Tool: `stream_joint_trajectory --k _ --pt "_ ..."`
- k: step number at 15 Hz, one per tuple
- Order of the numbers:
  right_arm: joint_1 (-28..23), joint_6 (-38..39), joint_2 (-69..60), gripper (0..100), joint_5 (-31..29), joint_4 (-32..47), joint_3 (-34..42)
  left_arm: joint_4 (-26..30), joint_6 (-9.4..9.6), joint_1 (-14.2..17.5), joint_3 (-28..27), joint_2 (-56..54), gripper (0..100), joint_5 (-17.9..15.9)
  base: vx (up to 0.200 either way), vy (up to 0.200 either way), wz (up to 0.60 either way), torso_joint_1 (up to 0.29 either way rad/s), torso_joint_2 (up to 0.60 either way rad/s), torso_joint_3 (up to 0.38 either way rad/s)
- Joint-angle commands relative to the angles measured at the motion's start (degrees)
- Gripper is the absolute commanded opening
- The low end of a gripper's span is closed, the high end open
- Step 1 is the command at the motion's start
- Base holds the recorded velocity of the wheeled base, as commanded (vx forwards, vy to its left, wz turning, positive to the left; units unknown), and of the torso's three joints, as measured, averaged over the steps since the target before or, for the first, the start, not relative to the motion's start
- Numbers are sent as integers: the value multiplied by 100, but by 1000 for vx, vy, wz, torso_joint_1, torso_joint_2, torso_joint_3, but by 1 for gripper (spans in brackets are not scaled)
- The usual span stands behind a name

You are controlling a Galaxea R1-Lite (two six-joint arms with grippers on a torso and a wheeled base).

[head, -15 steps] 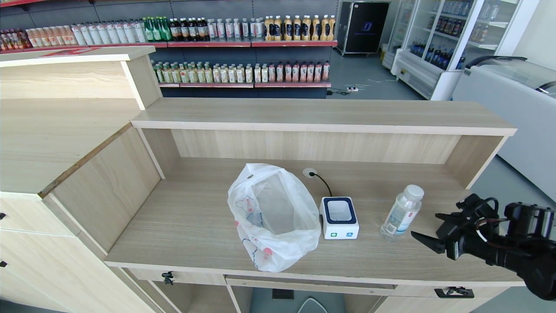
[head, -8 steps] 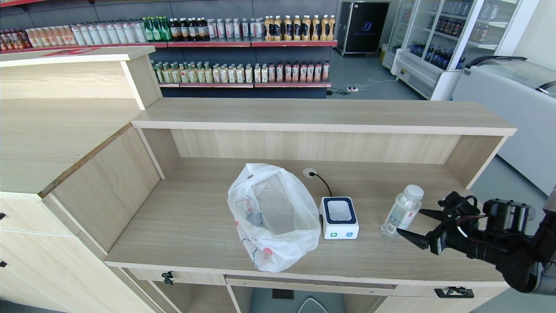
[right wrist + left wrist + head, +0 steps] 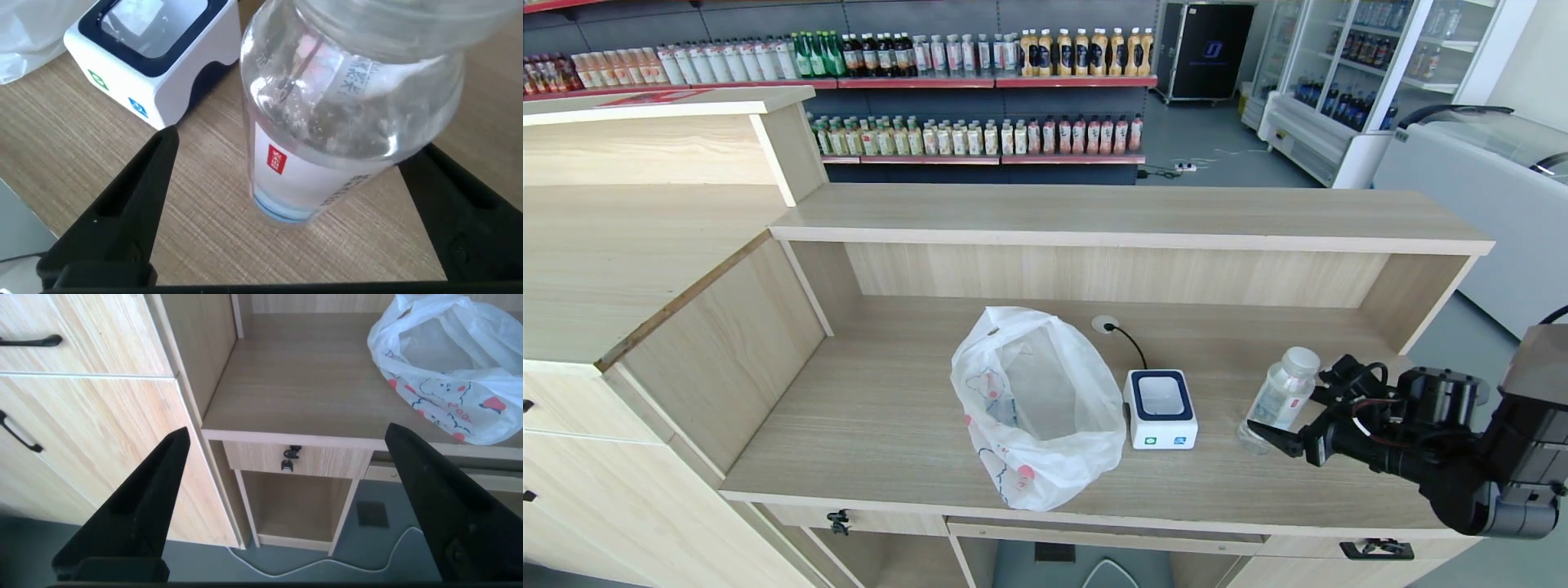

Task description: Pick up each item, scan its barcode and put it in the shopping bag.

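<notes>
Nothing is bagged yet: the shopping bag [image 3: 1033,408], left of the scanner [image 3: 1161,408], gapes open and looks empty. The water bottle [image 3: 1278,400] stands upright right of the scanner, the right tool [image 3: 1288,404] spread around it, not yet pinching. Scanning and bagging remain.

The pale wooden counter [image 3: 890,408] was brightly and evenly lit. Only faint, soft shadows were cast beside the white translucent plastic bag [image 3: 1037,408] and the white box-shaped scanner [image 3: 1162,412]. Bright reflections were seen on the clear plastic water bottle [image 3: 343,114] and on the scanner's glass window. Straight lines were bent near the head view's edges, and the recess under the counter was left dim.
</notes>
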State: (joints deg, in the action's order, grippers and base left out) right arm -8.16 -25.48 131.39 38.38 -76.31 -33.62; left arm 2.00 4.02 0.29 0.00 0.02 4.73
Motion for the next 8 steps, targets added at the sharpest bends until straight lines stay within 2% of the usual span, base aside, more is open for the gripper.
stream_joint_trajectory --k 1,8 --pt "51 8 115 100 3 -6 -145 2 2 -3 0 -2 100 2 0 0 0 0 0 0" --pt "271 192 229 100 38 -15 -382 2 2 -3 0 -2 100 2 0 0 0 0 0 0"
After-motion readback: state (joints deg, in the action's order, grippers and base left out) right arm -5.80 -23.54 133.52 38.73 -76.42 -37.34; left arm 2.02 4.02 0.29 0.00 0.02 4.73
